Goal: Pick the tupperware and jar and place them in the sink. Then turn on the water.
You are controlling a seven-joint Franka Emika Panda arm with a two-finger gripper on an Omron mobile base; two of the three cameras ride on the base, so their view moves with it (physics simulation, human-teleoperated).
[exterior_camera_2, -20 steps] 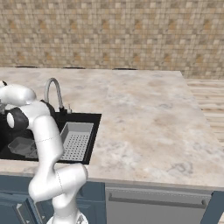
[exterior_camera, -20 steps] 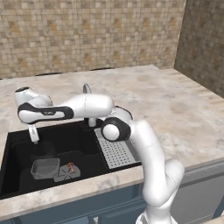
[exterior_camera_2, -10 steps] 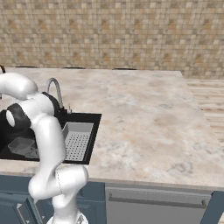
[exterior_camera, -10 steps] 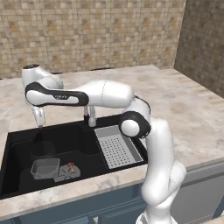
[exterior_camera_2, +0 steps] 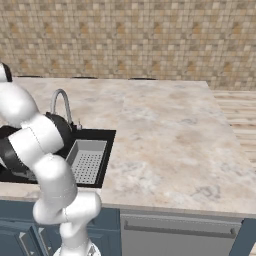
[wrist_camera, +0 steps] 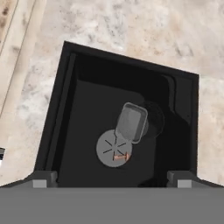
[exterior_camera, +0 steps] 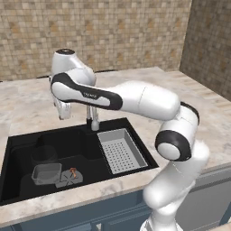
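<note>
The tupperware [exterior_camera: 46, 173] and jar [exterior_camera: 43, 154] lie touching inside the sink [exterior_camera: 22, 140], the tupperware just beside its round drain [wrist_camera: 113, 148]. The jaws hang wide apart above the sink, holding nothing.

Grey tupperware [exterior_camera: 46, 173] and see-through jar [exterior_camera: 43, 154] sit touching inside black sink [exterior_camera: 67, 137].

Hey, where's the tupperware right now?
The tupperware sits on the floor of the sink, at its left front in the left base view, beside the round drain and just in front of the jar.
</note>
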